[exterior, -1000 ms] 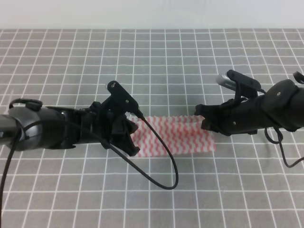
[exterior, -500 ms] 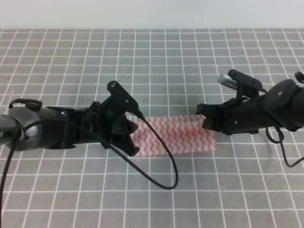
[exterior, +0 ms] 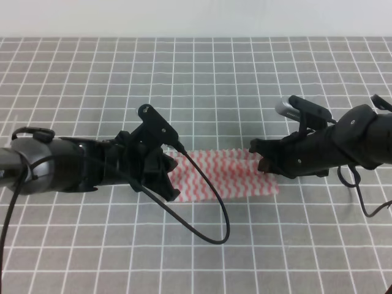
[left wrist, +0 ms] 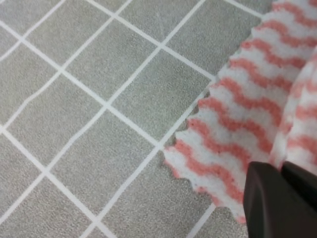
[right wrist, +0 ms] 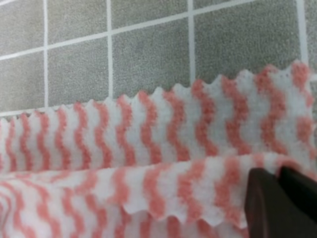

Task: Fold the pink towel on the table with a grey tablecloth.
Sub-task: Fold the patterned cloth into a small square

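Pink towel [exterior: 228, 173] lies doubled as a strip on my grey tablecloth [exterior: 202, 79] — left gripper [exterior: 166, 177] and right gripper [exterior: 262, 159] each pinch one end, jaws together

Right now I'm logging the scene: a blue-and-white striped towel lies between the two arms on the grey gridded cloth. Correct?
Not quite: the towel is pink-and-white striped, not blue, as the high view and both wrist views show. It does lie between the two arms on the grey gridded cloth.
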### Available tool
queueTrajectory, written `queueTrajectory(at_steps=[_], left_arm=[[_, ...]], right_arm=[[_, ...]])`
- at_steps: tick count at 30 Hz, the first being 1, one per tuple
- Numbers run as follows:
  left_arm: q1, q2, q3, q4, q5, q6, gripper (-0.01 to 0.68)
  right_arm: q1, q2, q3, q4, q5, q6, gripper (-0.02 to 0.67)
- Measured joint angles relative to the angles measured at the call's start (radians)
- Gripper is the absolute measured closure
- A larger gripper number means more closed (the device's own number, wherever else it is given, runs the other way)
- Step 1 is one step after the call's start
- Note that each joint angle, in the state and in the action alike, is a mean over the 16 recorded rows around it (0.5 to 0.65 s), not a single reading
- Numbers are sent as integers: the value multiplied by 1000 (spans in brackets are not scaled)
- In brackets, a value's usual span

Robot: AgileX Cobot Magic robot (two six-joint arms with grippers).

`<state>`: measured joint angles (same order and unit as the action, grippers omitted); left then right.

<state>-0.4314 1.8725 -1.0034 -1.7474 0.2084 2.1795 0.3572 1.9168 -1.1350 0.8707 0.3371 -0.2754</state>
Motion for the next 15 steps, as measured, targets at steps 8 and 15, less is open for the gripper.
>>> queueTrajectory(at_steps=[8, 15], left_arm=[[0, -1, 0, -3, -6, -4, 614], [0, -2, -10, -5, -32, -10, 478]], right_arm=[[0, 0, -1, 0, 1, 0, 663], [0, 0, -1, 1, 2, 1, 663]])
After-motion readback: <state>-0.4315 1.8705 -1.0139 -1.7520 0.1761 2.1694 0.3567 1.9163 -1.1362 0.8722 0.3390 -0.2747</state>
